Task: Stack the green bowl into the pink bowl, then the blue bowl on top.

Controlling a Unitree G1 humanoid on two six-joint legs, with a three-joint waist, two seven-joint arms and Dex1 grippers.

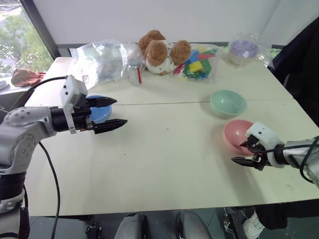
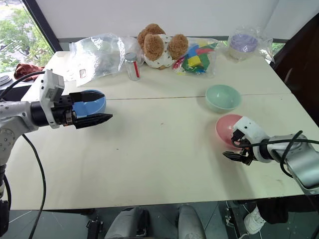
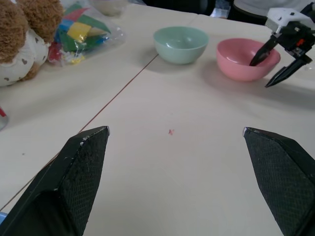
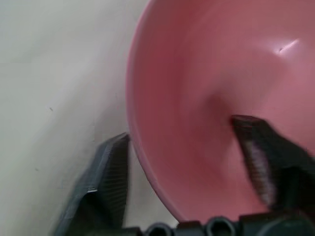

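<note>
The pink bowl (image 1: 235,130) sits near the table's right edge, with the green bowl (image 1: 228,103) just behind it, standing apart. My right gripper (image 1: 238,152) straddles the pink bowl's near rim, one finger inside the bowl and one outside; in the right wrist view the right gripper (image 4: 180,129) stands open astride the wall. At the left, the blue bowl (image 1: 101,113) rests on the table behind my left gripper (image 1: 120,111), which hovers wide open with nothing between its fingers.
Along the back edge lie clear plastic bags (image 1: 99,59), a small jar (image 1: 134,72), a teddy bear (image 1: 162,50), a bag of coloured blocks (image 1: 199,63) and a lavender bowl in clear plastic (image 1: 243,50). A seam (image 1: 164,103) crosses the table.
</note>
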